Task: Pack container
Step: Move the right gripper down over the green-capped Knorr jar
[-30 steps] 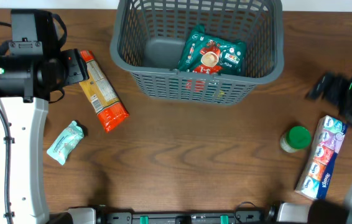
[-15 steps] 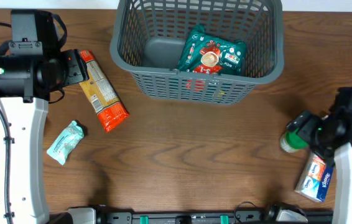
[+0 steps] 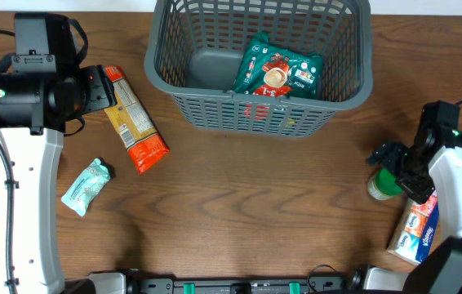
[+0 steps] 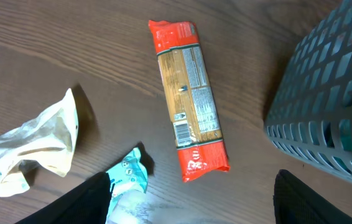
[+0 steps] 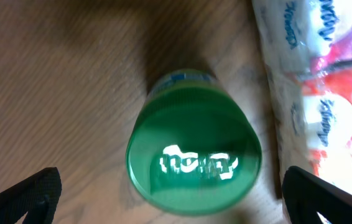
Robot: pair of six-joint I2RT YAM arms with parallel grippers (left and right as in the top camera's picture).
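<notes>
Above jar (image 5: 193, 152) | right gripper (image 3: 390, 162) spread wide, empty | step: jar pickup | next: lower, close, carry to container (image 3: 215, 106)

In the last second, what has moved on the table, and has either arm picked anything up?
The right gripper swung in from the table's right edge and now hangs over the green-lidded jar, fingers open on either side, nothing held. The left gripper, pasta packet, mint pouch, tissue pack and the container with its green packet have not moved.
</notes>
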